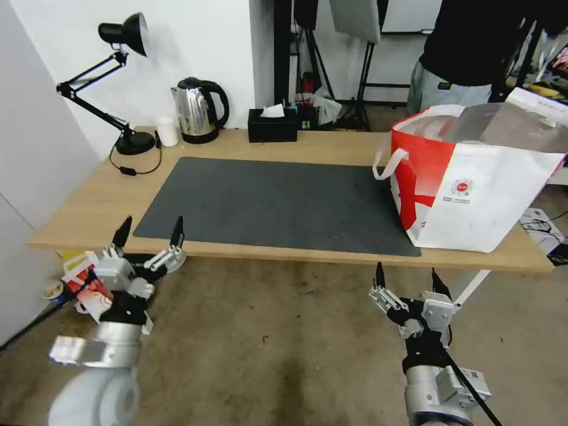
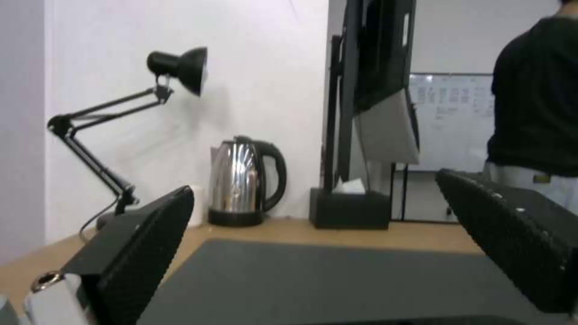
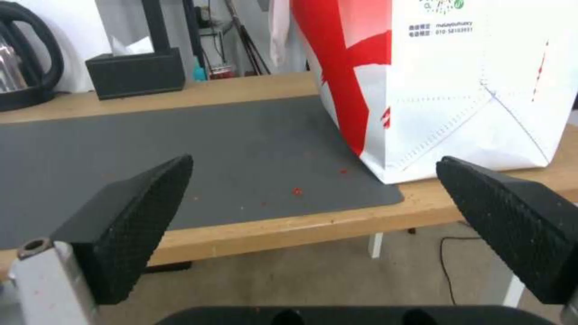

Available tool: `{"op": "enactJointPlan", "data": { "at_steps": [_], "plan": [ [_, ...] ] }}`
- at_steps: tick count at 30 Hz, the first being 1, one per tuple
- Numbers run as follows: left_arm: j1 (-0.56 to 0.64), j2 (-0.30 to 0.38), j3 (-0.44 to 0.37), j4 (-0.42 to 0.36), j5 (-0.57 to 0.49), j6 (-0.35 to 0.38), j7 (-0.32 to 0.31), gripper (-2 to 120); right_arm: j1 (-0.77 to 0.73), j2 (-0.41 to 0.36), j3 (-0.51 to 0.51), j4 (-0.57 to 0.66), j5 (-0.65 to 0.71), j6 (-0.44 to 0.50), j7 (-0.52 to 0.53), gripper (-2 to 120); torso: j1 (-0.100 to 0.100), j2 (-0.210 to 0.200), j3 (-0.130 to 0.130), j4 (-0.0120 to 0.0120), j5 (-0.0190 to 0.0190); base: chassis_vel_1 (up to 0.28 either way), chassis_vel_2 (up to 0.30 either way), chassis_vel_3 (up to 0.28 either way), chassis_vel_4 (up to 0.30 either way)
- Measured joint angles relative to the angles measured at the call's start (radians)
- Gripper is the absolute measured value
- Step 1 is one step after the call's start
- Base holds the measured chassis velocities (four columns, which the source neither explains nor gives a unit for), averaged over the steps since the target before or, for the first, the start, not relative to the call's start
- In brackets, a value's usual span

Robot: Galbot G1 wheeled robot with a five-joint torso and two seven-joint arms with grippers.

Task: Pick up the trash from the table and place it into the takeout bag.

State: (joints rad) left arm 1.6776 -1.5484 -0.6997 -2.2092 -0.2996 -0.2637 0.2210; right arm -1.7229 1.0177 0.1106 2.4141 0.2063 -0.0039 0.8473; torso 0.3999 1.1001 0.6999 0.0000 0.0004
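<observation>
Fingers (image 1: 122, 232) spread, one takeout bag (image 1: 473, 189).

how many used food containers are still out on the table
0 on the table; the mat is bare but for red specks. Any inside the takeout bag would be hidden.

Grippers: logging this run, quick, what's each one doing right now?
Left gripper: open, holding nothing, at the table's near edge.
Right gripper: open, holding nothing, just short of the table edge in front of the bag.
</observation>
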Motion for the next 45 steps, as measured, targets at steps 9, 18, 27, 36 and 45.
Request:
{"op": "enactJointPlan", "data": {
  "at_steps": [9, 18, 27, 36, 45],
  "plan": [
    [0.039, -0.052, 0.083, 0.083, 0.11, -0.092, 0.027, 100, 0.0, 0.0, 0.0, 0.0, 0.0, 0.0, 0.0, 100, 0.0, 0.0, 0.0, 0.0, -0.0002, 0.0, 0.0, 0.0, 0.0],
    [0.056, -0.041, 0.099, 0.12, 0.122, -0.117, 0.064, 100, 0.0, 0.0, 0.0, 0.0, 0.0, 0.0, 0.0, 100, 0.0, 0.0, 0.0, 0.0, -0.0004, 0.0, 0.0, 0.0, 0.0],
    [0.048, -0.044, 0.112, 0.157, 0.159, -0.133, 0.044, 100, 0.0, 0.0, 0.0, 0.0, 0.0, 0.0, 0.0, 100, 0.0, 0.0, 0.0, 0.0, -0.0004, 0.0, 0.0, 0.0, 0.0],
    [0.042, -0.041, 0.102, 0.174, 0.156, -0.139, 0.038, 100, 0.0, 0.0, 0.0, 0.0, 0.0, 0.0, 0.0, 100, 0.0, 0.0, 0.0, 0.0, -0.0004, 0.0, 0.0, 0.0, 0.0],
    [0.042, -0.04, 0.099, 0.174, 0.149, -0.139, 0.035, 100, 0.0, 0.0, 0.0, 0.0, 0.0, 0.0, 0.0, 100, 0.0, 0.0, 0.0, 0.0, -0.0004, 0.0, 0.0, 0.0, 0.0]
  ]
}}
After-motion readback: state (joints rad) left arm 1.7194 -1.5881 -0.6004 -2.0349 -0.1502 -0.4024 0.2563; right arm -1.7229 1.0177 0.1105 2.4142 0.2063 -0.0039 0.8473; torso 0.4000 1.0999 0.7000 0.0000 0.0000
